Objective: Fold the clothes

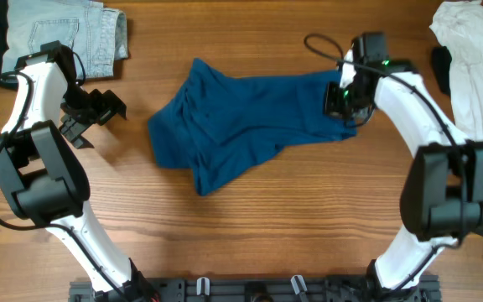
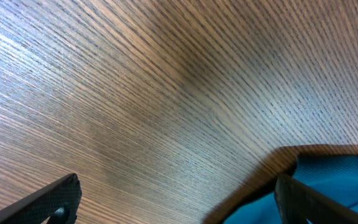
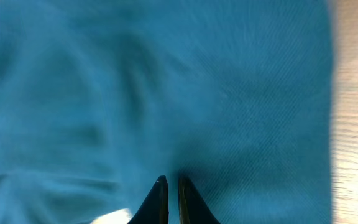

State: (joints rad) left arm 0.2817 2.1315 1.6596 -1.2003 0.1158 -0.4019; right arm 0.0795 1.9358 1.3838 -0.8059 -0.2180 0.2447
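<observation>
One blue top (image 1: 250, 126), right gripper (image 3: 171, 182) at edge

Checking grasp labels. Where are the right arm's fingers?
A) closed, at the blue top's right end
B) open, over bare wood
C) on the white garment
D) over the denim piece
A: the right fingers stand nearly together with the blue top filling the wrist view.

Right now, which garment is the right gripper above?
The deep-blue top in the middle; the right gripper moves above it; the pale denim and white garment lie apart at the edges.
</observation>
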